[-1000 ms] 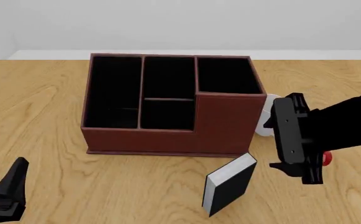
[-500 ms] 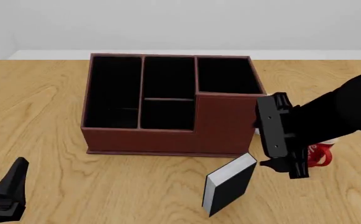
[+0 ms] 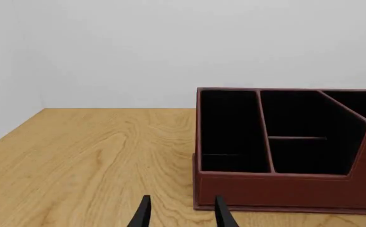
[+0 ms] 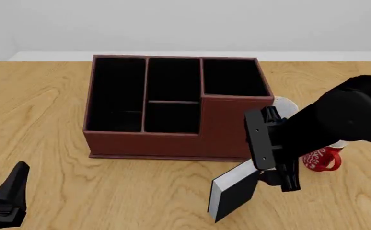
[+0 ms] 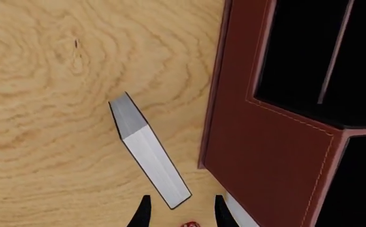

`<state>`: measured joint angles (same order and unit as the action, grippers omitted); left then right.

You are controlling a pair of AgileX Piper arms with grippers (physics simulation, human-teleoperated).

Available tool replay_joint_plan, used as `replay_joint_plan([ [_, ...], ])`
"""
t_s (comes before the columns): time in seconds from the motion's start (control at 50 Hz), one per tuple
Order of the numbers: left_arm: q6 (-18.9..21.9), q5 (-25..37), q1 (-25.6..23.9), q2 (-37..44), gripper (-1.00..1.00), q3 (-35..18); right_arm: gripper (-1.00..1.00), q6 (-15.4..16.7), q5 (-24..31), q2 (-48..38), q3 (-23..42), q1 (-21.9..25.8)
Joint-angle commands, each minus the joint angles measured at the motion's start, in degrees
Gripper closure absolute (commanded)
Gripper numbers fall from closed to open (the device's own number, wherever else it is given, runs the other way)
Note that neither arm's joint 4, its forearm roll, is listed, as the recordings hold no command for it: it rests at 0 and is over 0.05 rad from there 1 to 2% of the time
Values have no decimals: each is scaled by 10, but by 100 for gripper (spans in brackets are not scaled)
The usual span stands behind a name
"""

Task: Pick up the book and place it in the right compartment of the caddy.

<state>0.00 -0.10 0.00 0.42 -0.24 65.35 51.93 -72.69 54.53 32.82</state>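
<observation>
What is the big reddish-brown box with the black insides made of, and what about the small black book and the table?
The reddish-brown divided box looks like leather or imitation leather: matte, with pale stitching along its edges. Its black lining is too dark to judge. The small black book seems a hardback with a plain cover and white paper page edges. The table looks like light varnished wood, given its swirling grain.

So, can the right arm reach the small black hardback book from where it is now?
Probably yes. The right claw is open and hangs just over the small black hardback book, which stands free on the wooden table in front of the reddish-brown caddy.
</observation>
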Motion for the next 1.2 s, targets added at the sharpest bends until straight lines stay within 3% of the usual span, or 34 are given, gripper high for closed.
replay_joint_plan([
  [0.02, 0, 0, 0, 0, -100, 0, -100, -18, -4, -15, -8, 17],
  [0.64, 0, 0, 0, 0, -100, 0, -100, -34, -21, -53, -20, 39],
  [1.2, 0, 0, 0, 0, -100, 0, -100, -43, -71, -96, -42, 58],
])
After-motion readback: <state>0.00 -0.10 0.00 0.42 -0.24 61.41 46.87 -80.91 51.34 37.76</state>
